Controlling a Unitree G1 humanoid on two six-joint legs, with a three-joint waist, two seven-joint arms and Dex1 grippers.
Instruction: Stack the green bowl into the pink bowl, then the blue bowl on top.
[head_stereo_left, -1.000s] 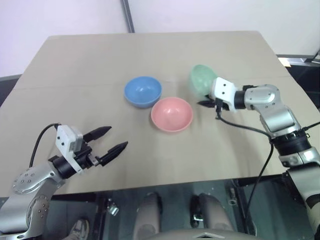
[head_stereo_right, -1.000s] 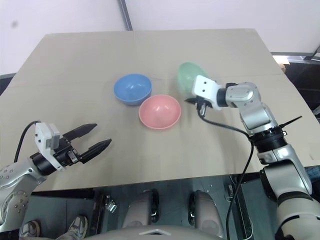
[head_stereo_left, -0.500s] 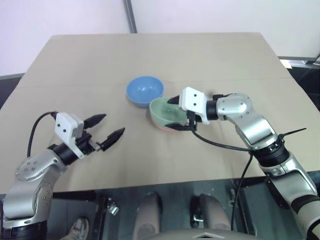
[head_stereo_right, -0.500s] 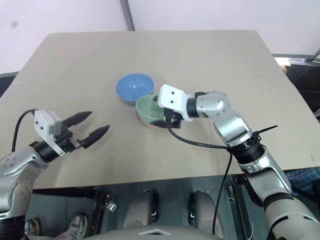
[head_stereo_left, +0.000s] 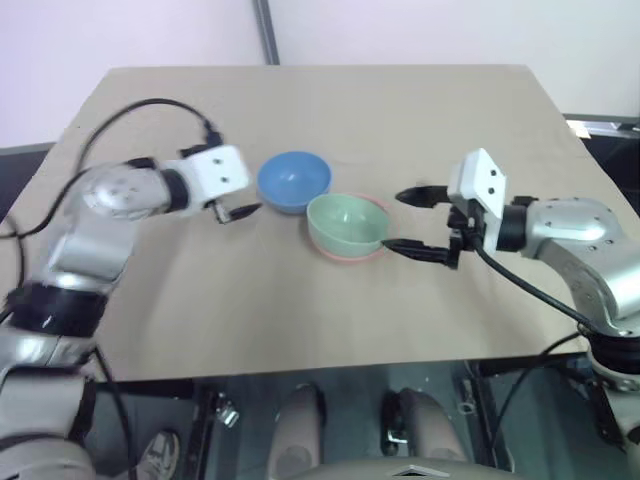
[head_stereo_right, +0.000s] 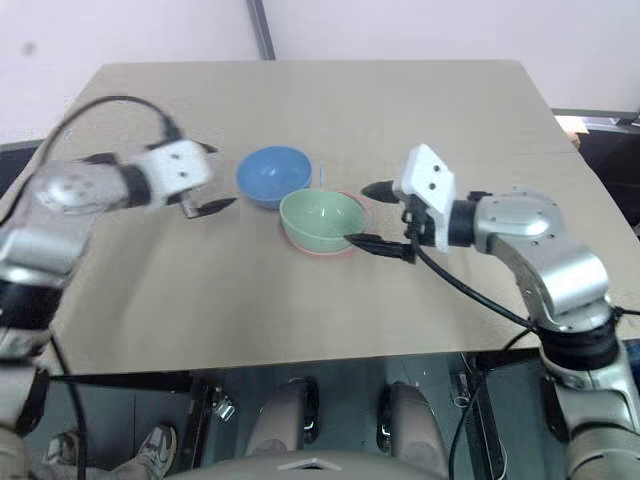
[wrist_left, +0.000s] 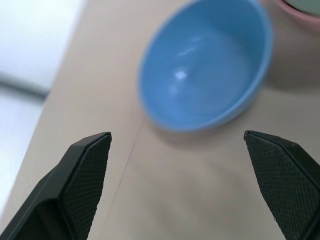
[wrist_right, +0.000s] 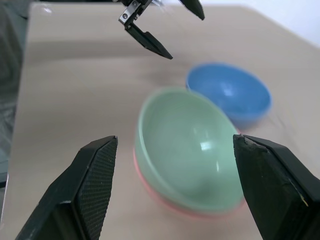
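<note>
Since 1 s ago: green bowl (head_stereo_left: 346, 224) left R gripper (head_stereo_left: 418, 222) and now sits nested in pink bowl (head_stereo_left: 345, 254), mid table (head_stereo_left: 300, 120). R jaws apart, empty, just beside stack. L gripper (wrist_left: 177, 150) has swung in, spread wide, empty, near blue bowl (head_stereo_left: 293, 181), which holds nothing. Step 1 looks done; blue next.
</note>
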